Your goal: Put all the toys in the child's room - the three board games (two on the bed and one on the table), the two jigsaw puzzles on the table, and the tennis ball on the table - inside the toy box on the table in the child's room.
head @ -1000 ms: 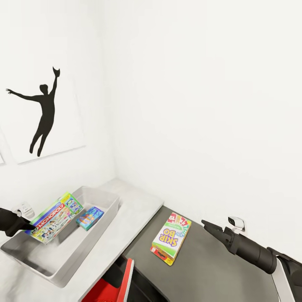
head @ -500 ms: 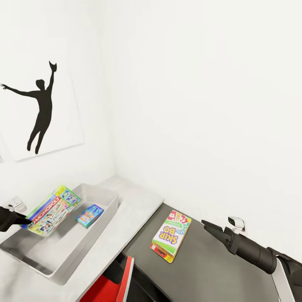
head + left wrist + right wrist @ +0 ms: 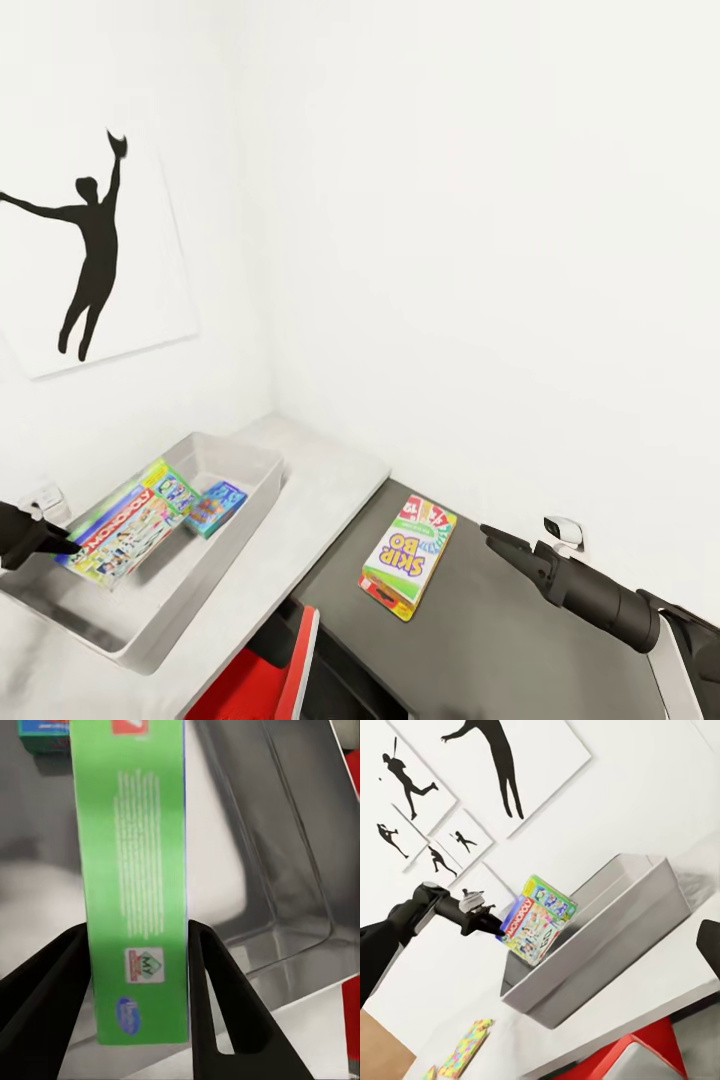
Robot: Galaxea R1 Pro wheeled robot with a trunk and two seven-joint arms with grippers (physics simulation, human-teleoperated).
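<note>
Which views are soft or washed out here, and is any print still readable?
Head view: white walls nearly blown out, though SKIP BO on the board game stays legible. Left wrist view: the held green box is close, its fine print blurred; the toy box looks soft. Right wrist view: sharp, soft shadows only.

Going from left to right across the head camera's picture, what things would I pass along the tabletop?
Left pincer → Monopoly box it grips → small blue game box → SKIP BO box → right pincer.
</note>
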